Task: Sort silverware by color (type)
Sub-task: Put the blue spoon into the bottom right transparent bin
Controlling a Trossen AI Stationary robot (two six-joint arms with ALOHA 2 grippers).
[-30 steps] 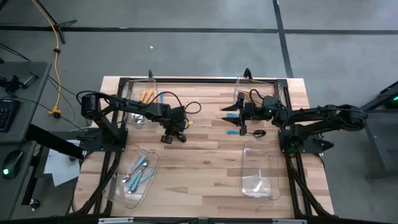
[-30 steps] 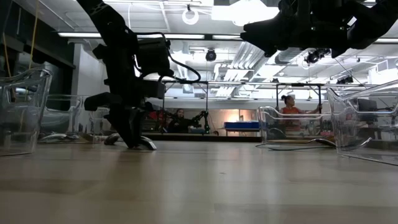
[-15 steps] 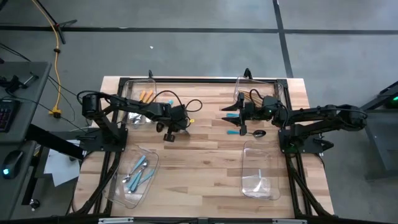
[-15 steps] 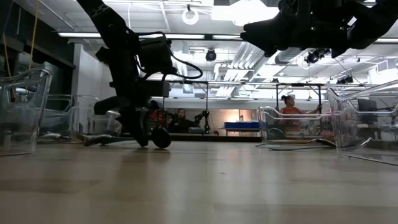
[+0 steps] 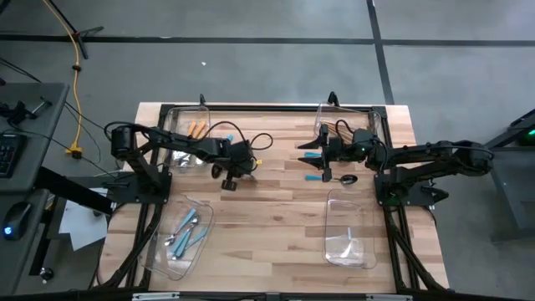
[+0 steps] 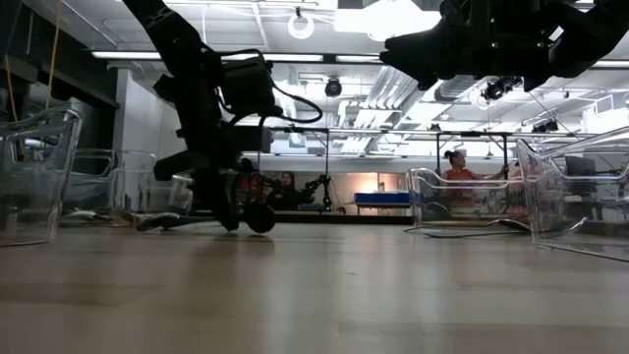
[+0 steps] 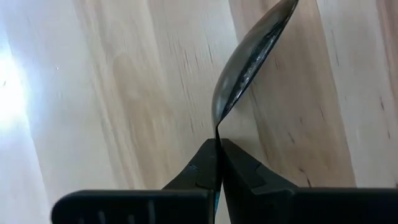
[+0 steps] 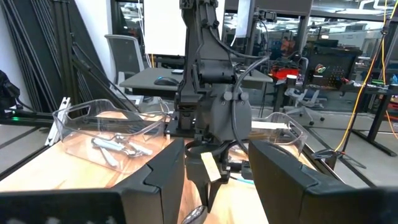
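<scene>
Pickup is done, I judge: left gripper [image 7: 219,163] clamps a dark-bowled spoon [image 7: 249,59] mid-table [image 5: 276,209]; next, hand it to the right gripper. Right gripper [image 8: 211,180] waits agape, empty.

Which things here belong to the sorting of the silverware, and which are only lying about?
Belong to the job:
- black spoon, held in the shut left gripper
- teal-handled pieces on the table by the open right gripper
- orange-handled pieces
- light-blue-handled pieces
- clear bins

Only lying about:
- yellow cable on the floor
</scene>
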